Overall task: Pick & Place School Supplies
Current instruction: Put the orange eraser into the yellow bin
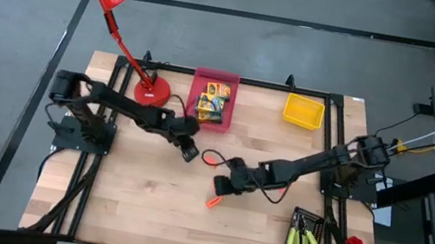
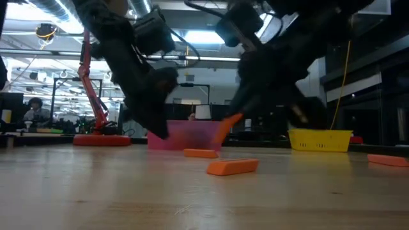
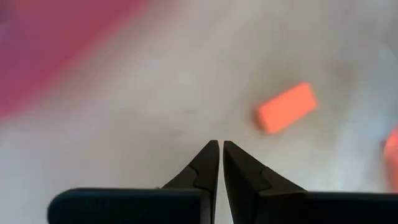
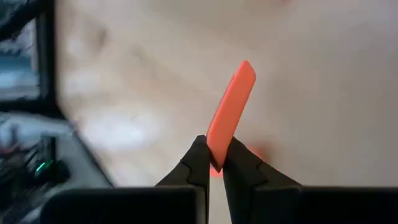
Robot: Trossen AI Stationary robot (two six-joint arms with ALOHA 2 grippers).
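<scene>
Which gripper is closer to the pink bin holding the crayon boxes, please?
Left. The left gripper, shut and empty, hangs just in front of the pink bin. The right gripper is farther out toward mid-table, shut on an orange piece.

My right gripper [image 1: 223, 186] sits near the table [image 1: 143, 207] centre, closed on an orange piece [image 4: 231, 111] lifted off the surface. Another orange piece [image 1: 212, 201] lies on the table just in front of it. My left gripper [image 1: 189, 152] is to its left, closed and empty, just in front of the bin [image 1: 215, 78] holding crayon boxes [image 1: 212, 102]. The lamp base [image 1: 152, 92] stands left of that bin. A second bin [image 1: 303, 112] sits at the rear right. Pliers [image 1: 302, 238] lie in a tray [image 1: 308, 217] at the front right.
</scene>
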